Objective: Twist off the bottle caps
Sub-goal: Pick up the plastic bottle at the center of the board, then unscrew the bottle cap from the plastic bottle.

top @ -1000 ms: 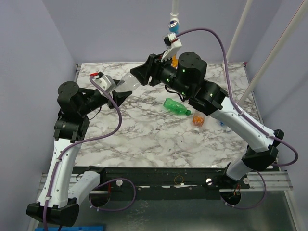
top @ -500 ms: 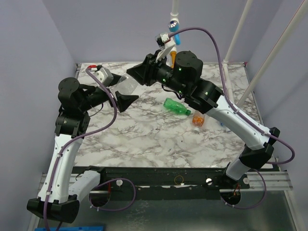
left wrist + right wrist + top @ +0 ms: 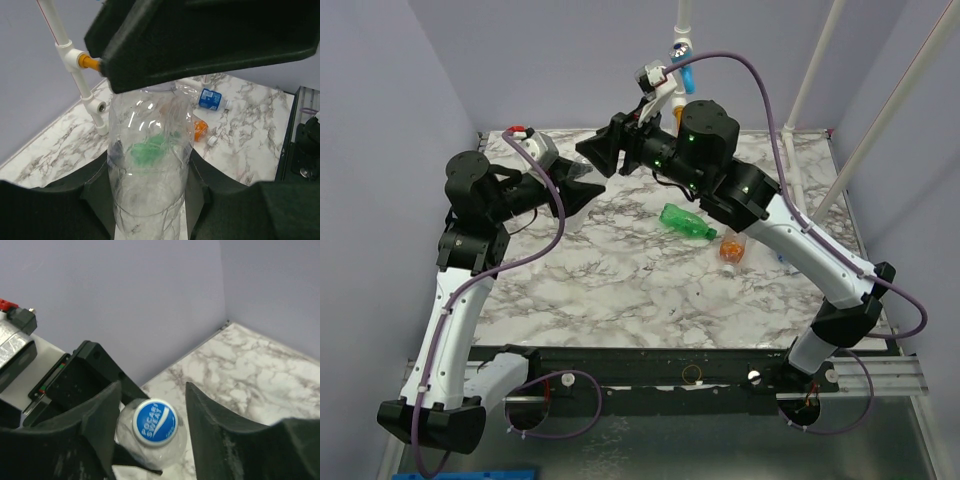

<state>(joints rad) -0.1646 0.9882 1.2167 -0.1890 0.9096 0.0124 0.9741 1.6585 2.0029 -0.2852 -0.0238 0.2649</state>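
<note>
Bottle (image 3: 150, 165) clamped in left tool (image 3: 150, 212); right tool (image 3: 152, 392) spread wide, straddling cap (image 3: 155, 422).

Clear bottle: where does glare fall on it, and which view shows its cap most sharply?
Left wrist view: white glare streaks run down the clear bottle, and the marble table behind it looks warped through the plastic. Right wrist view: the cap is sharp, its blue print readable, without strong glare. Top external view: even light, but the bottle nearly vanishes against the table.

Resembled a robotics lab test cell, plain lilac walls (image 3: 520, 60) enclosed a marble-patterned table (image 3: 620, 290), white pipe frame (image 3: 895, 105) stood behind, cabled arms (image 3: 810, 250) sat bolted to a metal rail (image 3: 895, 372)
</note>
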